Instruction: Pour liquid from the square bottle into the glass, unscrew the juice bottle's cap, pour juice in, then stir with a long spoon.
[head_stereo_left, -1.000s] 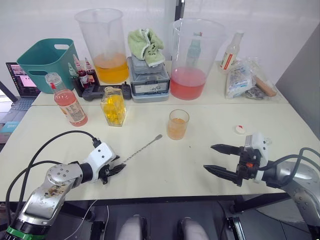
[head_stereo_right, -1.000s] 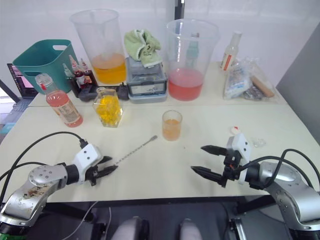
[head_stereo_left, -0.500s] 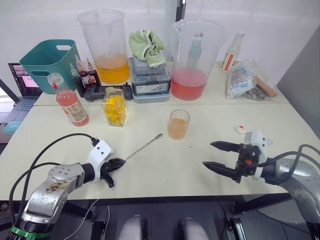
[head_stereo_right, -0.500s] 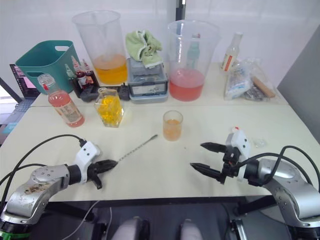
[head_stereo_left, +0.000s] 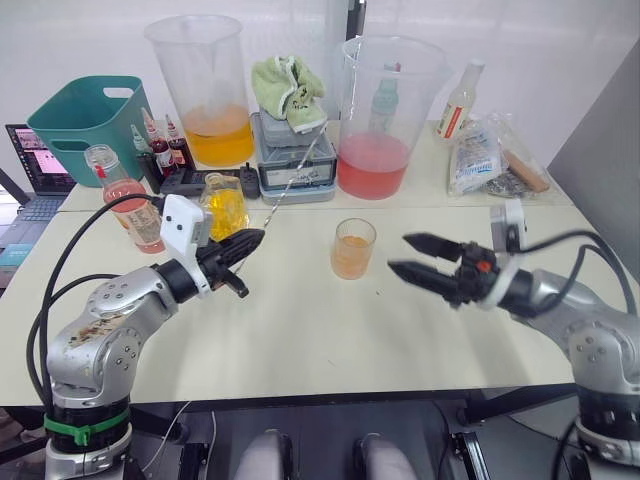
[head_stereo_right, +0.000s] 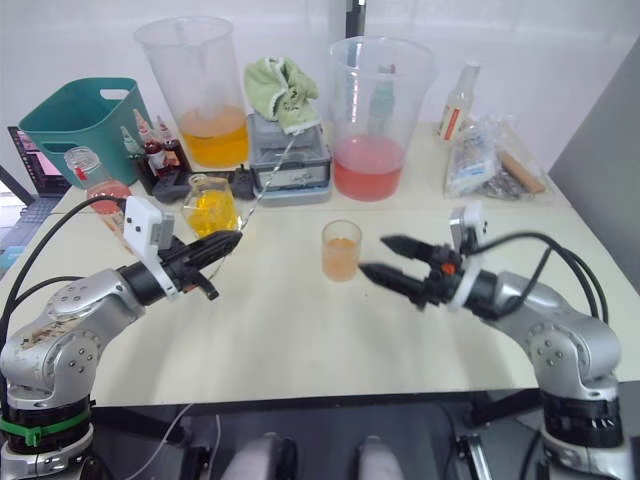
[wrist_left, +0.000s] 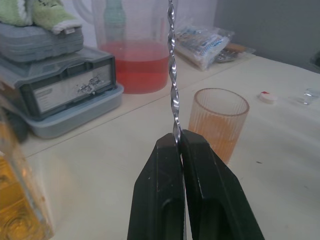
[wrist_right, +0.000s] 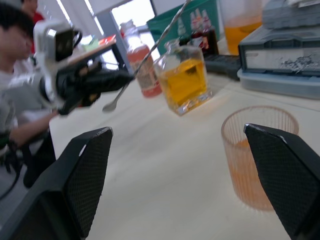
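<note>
My left gripper (head_stereo_left: 243, 247) is shut on the long spoon (head_stereo_left: 292, 180) and holds it above the table. The spoon slants up and away toward the grey case, and a short lower end (wrist_right: 110, 106) pokes out below the fingers. The glass (head_stereo_left: 352, 248), holding orange liquid, stands at the table's middle. Just to its right my right gripper (head_stereo_left: 398, 254) is open, its tips pointing at the glass with nothing between them. The square bottle (head_stereo_left: 228, 207) stands behind my left gripper. My left wrist partly hides the juice bottle (head_stereo_left: 113, 186). The cap (wrist_left: 265, 96) lies to the right of the glass.
Along the back stand a big beaker of orange liquid (head_stereo_left: 205, 90), a grey case with a green cloth (head_stereo_left: 295, 155), a big beaker of pink liquid (head_stereo_left: 385, 110), a pale bottle (head_stereo_left: 457, 100) and plastic bags (head_stereo_left: 485, 155). A teal basket (head_stereo_left: 85, 115) sits back left. A person (wrist_right: 20, 30) sits beyond.
My left gripper closed on the spoon and lifted it off the table, up and forward. My right gripper, still open, moved left and forward to the glass.
</note>
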